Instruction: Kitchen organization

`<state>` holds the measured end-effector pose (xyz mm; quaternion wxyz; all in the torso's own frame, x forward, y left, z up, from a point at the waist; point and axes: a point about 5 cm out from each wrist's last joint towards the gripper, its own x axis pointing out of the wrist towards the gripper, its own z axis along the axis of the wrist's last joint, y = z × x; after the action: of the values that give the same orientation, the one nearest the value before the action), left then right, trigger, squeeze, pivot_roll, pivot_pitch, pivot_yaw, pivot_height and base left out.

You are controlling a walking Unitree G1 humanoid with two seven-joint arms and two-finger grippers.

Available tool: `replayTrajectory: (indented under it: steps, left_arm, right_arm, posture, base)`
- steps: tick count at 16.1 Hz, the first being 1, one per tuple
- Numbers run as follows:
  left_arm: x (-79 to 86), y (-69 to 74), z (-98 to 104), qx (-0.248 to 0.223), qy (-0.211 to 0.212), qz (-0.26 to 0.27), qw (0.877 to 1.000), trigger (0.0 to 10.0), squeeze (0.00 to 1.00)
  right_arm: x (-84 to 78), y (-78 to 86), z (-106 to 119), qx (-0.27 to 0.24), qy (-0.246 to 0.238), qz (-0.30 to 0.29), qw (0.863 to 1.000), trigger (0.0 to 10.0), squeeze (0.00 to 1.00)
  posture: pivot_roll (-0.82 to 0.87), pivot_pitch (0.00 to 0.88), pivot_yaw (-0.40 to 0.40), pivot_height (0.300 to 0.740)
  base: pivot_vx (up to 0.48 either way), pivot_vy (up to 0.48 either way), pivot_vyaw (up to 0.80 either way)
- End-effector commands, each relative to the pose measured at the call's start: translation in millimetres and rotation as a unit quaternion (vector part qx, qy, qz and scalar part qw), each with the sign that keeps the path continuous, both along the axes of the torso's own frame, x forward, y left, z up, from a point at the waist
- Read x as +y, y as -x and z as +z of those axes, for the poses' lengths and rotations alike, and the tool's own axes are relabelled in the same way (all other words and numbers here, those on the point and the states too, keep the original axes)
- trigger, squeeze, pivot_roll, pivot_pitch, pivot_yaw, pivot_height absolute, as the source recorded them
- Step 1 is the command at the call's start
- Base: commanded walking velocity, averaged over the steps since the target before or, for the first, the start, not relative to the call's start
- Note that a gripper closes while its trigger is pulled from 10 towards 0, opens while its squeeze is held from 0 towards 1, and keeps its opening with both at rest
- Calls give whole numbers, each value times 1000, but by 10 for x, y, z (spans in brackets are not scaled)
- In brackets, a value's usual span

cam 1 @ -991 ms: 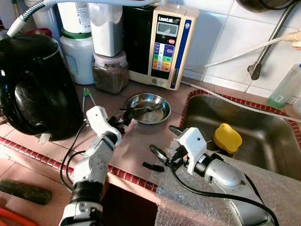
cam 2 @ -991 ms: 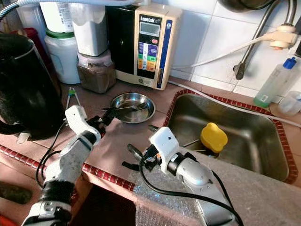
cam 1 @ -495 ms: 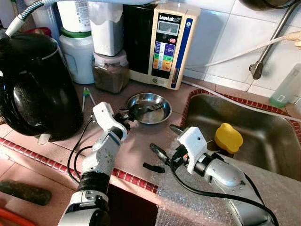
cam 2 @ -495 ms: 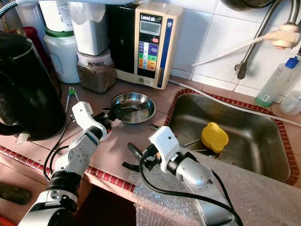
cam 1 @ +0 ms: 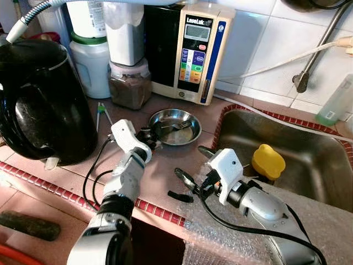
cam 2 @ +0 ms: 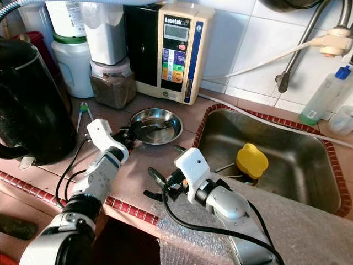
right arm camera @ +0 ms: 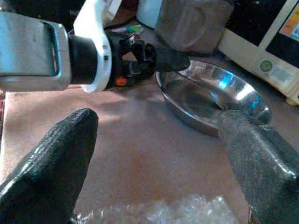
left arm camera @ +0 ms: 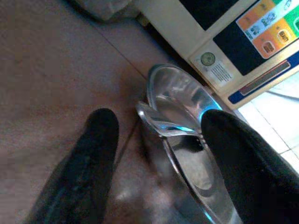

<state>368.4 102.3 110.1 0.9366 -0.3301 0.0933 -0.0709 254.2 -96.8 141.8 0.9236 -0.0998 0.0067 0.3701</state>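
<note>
The reddish tiled counter (cam 1: 165, 171) carries a steel dish (cam 1: 175, 126), with a black kettle (cam 1: 41, 102), brown jar (cam 1: 129, 85) and white appliance (cam 1: 190, 52) around it.

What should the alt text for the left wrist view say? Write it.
Two open black fingers of the left gripper straddle the near rim of a steel bowl on a reddish counter, one finger outside, the other over the bowl. A utensil handle juts over the rim, and a white appliance with coloured buttons stands behind.

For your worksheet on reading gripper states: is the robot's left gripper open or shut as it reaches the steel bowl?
Open. The left gripper has its two black fingers spread, straddling the near rim of the steel bowl.
</note>
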Motion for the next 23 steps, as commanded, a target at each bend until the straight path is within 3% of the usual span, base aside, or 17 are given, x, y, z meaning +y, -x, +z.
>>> replayTrajectory:
  steps: [1,10,23]
  left_arm:
    - [-88,-16,12,6,1,-8,1000,0,0]
    - [-67,-91,81,-5,12,23,1000,0,0]
    - [-222,-95,77,3,19,4,1000,0,0]
  right_arm:
    - [-38,4,34,-5,0,-7,1000,10000,0]
    - [-19,21,-32,9,12,0,1000,10000,0]
    - [-8,-33,-50,0,20,-8,1000,10000,0]
  posture:
    - [1,0,-34,740]
    - [16,0,-37,740]
    - [20,0,-30,740]
  base:
    - [0,0,0]
    - [0,0,0]
    - [0,0,0]
